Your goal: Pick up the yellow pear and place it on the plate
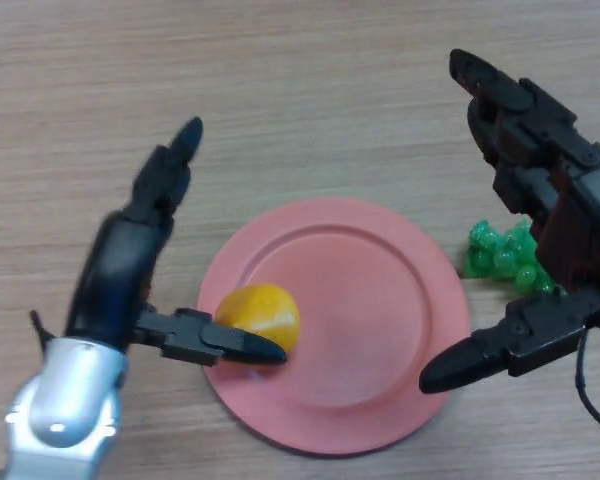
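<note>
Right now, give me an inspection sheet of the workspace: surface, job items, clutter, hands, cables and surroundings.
Surface: wooden table, light grain.
Job's things: yellow pear lies on the pink plate, near its left rim.
Clutter: green grapes on the table, right of the plate, partly behind the right hand.
Hands: left hand open, fingers pointing up the table, thumb beside the pear; whether it touches cannot be told. Right hand open, above the plate's right edge, holding nothing.
Cables: left out of this sheet.
Surroundings: nothing seen beyond the table.
</note>
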